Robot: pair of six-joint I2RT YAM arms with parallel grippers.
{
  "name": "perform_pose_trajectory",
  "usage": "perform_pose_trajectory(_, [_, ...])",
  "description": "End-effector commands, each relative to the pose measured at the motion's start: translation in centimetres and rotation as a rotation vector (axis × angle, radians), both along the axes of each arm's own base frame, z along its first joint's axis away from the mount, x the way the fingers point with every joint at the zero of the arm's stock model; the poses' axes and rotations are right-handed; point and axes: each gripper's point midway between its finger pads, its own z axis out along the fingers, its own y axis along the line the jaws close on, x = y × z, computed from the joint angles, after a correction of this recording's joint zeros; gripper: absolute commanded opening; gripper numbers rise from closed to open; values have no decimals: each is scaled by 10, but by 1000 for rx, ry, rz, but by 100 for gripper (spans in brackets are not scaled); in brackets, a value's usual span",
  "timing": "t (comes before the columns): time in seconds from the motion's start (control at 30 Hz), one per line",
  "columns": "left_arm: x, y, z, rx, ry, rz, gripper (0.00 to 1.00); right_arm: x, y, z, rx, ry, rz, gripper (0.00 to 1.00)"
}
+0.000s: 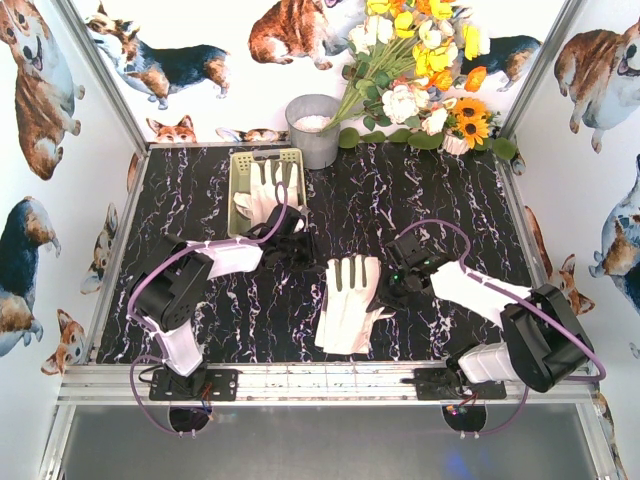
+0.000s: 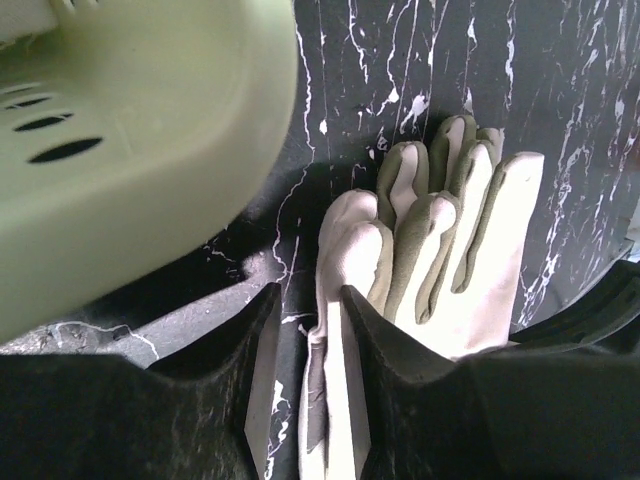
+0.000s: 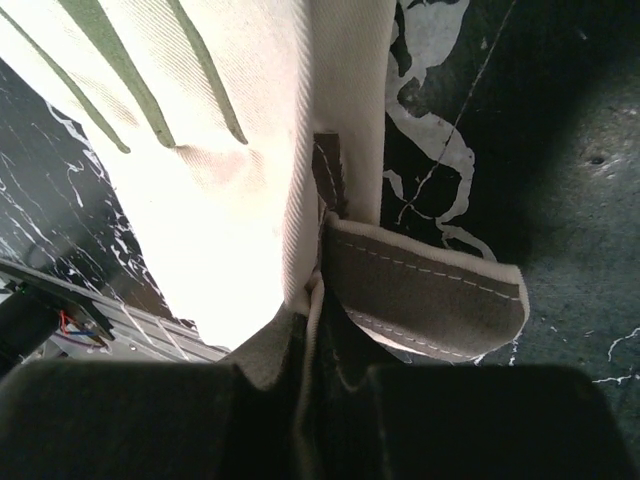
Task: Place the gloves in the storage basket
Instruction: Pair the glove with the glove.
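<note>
Gloves (image 1: 262, 192) already lie in the storage basket (image 1: 238, 165), just beyond the left gripper (image 1: 295, 240). 1 loose pair (image 1: 350, 305) lies flat on the counter (image 1: 450, 200), its edge touching the right gripper (image 1: 390, 290) and well short of the basket. Floppy as it looks, it could sag and catch the rim when carried

From the left wrist, the jaws stand narrowly apart with a pale strip of glove between them; I cannot tell whether they pinch it. A cream pair (image 2: 450, 250) with grey-green finger sides spreads just ahead, the basket wall ahead-left. 1 thin layer could slip out

From the right wrist, the gripper is clamped on a glove's edge beside the grey cuff tab (image 3: 420, 290). So small a bite may pull free on lifting
</note>
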Motion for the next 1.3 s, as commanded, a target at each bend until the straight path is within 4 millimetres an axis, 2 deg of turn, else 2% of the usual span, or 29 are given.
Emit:
perform_pose_trajectory(0.0, [14,-4,20,5,-71,4,26,13,3,7,0,-39,4,0])
perform_pose_trajectory(0.2, [12,-26,24,-31,-68,-53,22,15,4,7,2,-38,7,0])
perform_pose_trajectory(0.4, [12,-30,26,-31,-72,-60,8,14,3,8,-2,-40,7,0])
perform_pose_trajectory(0.47, [12,-29,24,-25,-67,-60,7,13,2,8,-4,-41,7,0])
perform_pose_trajectory(0.97, [7,-36,8,6,-44,-89,12,13,0,11,-3,-52,1,0])
perform_pose_trajectory(1.17, [5,-28,-1,71,-43,-92,22,14,1,12,0,-53,4,0])
perform_pose_trajectory(1.27, [3,-28,-6,80,-36,-100,24,14,1,12,0,-54,3,0])
